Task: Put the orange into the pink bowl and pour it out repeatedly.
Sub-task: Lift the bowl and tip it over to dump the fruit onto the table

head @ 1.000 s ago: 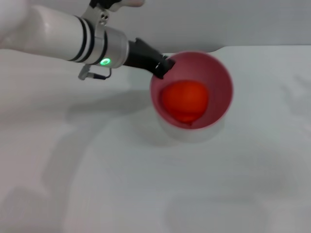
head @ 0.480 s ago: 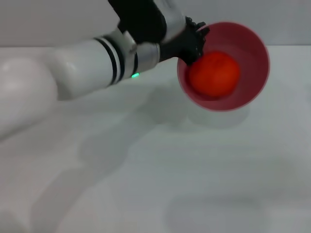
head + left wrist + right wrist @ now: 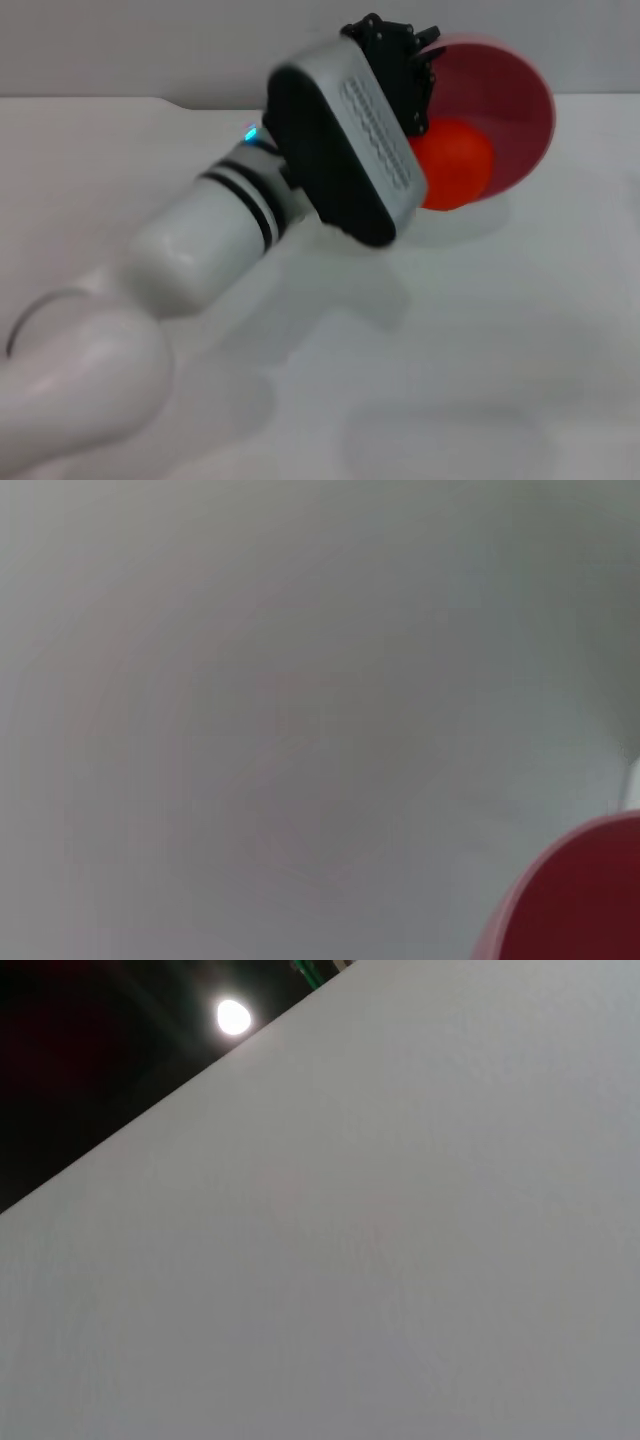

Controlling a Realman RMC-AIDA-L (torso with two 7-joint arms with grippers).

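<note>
Up off the white counter (image 3: 520, 330), the pink bowl (image 3: 515, 110) hangs tipped on its side, its rim pinched by the left tool (image 3: 405, 75). Beside the tool, the orange (image 3: 455, 165) lies at the bowl's lower lip.

Head view: looks forward and down from above onto the white table (image 3: 480, 350). Left wrist view: well above the table, catching an edge of the pink bowl (image 3: 580, 900) (shared with head view). Right wrist view: faces bare wall (image 3: 400, 1260) obliquely.
</note>
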